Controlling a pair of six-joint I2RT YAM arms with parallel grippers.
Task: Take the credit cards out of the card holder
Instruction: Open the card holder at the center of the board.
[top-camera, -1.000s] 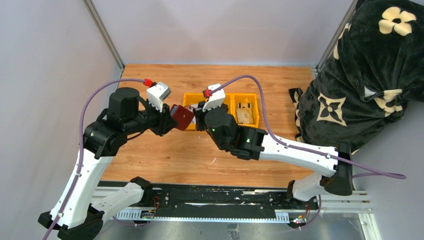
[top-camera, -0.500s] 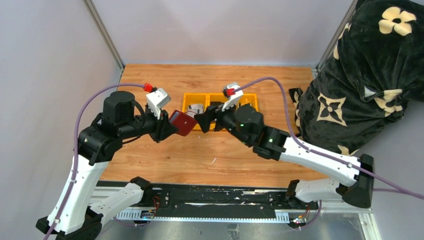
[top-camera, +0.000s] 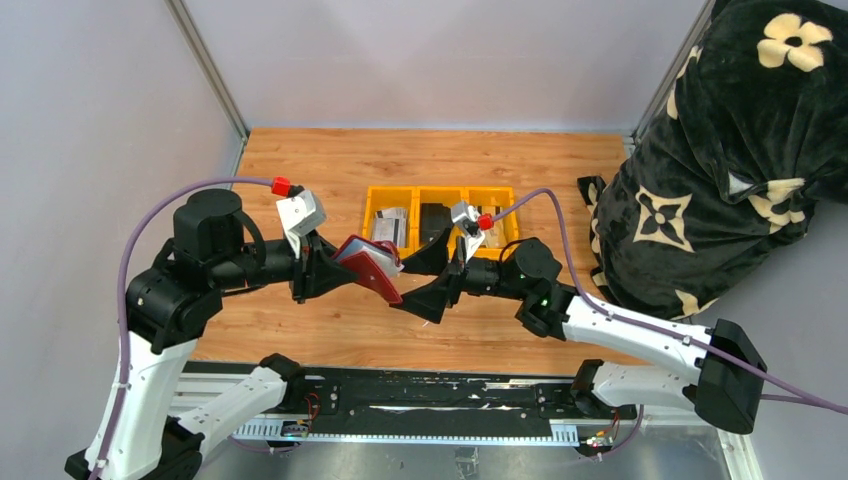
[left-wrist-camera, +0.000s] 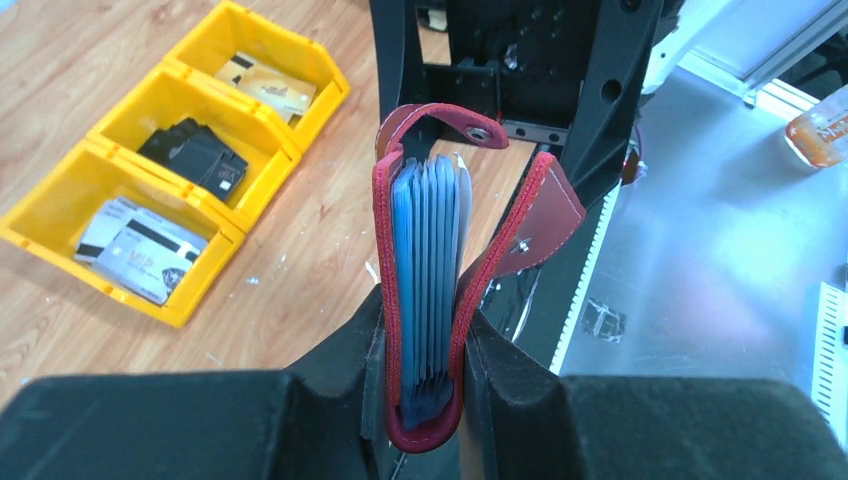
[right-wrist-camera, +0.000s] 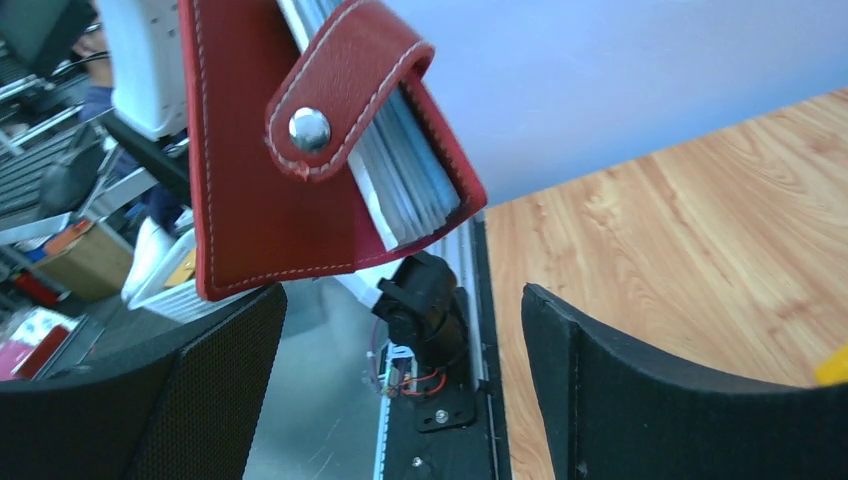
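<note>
Pale plastic cards in yellow bins; more prob. in maroon leather card holder betw. clamped L jaws; R jaws wide open, empty.

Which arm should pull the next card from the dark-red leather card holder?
Right. The left gripper is shut on the dark-red leather card holder, holding it up unsnapped; the right gripper is open, empty, facing its exposed pale card edges.

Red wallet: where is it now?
Top view, centre: the wallet is clamped in the left tool, before the yellow bins, facing the open right tool.
</note>
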